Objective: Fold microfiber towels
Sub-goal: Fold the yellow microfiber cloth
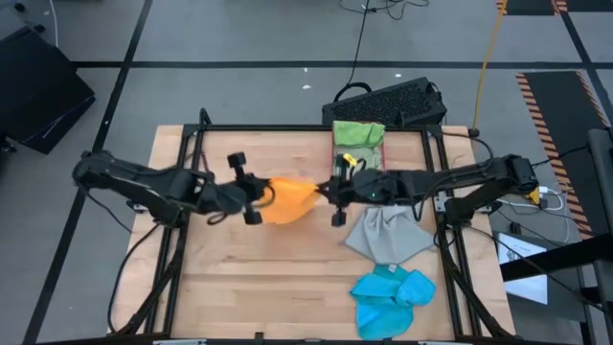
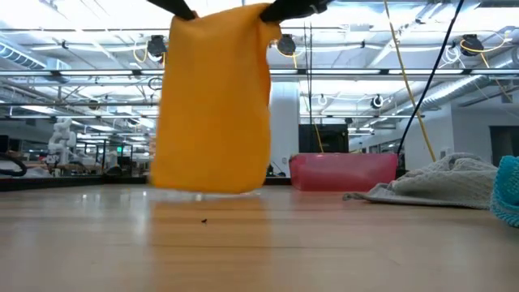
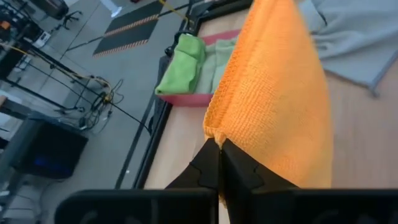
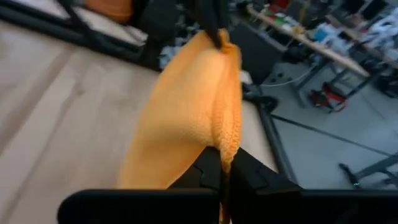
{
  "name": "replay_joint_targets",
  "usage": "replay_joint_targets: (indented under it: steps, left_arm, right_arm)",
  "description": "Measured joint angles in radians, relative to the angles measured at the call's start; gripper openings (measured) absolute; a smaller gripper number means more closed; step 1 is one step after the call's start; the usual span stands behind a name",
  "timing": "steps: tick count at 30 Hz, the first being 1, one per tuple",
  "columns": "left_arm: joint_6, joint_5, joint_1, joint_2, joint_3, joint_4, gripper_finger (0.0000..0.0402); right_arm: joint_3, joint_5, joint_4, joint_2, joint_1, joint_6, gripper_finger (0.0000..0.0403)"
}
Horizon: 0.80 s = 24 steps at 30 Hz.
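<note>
From above, we are holding the orange towel (image 1: 287, 201) stretched between the left gripper (image 1: 257, 199) and the right gripper (image 1: 330, 195), each clamping one top corner so the cloth can hang flat for folding. Beyond the right gripper, the grey towel (image 1: 388, 235) and blue towel (image 1: 391, 295) are lying on the table (image 1: 239, 278). At table level, the orange towel is dangling clear of the wood (its hem just above). Each wrist view is showing fingers pinching an orange corner
</note>
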Motion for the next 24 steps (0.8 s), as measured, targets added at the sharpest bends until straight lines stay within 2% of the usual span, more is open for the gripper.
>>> replay_joint_targets:
  steps: [4,9,12,16,19,24]
  left_arm:
    - [-0.036,0.034,-0.001,-0.041,0.0,-0.008,0.0007]
    - [-0.143,0.106,-0.052,-0.048,-0.009,-0.049,0.0009]
    - [-0.226,0.164,-0.087,-0.04,-0.061,0.0,0.0011]
    - [-0.32,0.219,-0.174,-0.034,-0.171,0.146,0.0004]
    - [-0.354,0.22,-0.248,-0.027,-0.267,0.325,0.001]
    - [-0.42,0.181,-0.358,0.014,-0.389,0.583,0.0004]
  right_arm:
    - [0.012,-0.001,-0.019,0.0,-0.006,0.006,0.0001]
    - [0.011,-0.004,-0.082,0.004,0.051,0.074,0.0]
    - [0.011,-0.005,-0.121,0.004,0.095,0.143,0.0]
    - [-0.028,-0.124,-0.123,0.004,0.14,0.318,0.0]
    - [-0.11,-0.205,-0.02,0.004,0.178,0.387,0.0001]
    - [-0.268,-0.236,0.175,0.01,0.233,0.502,0.0001]
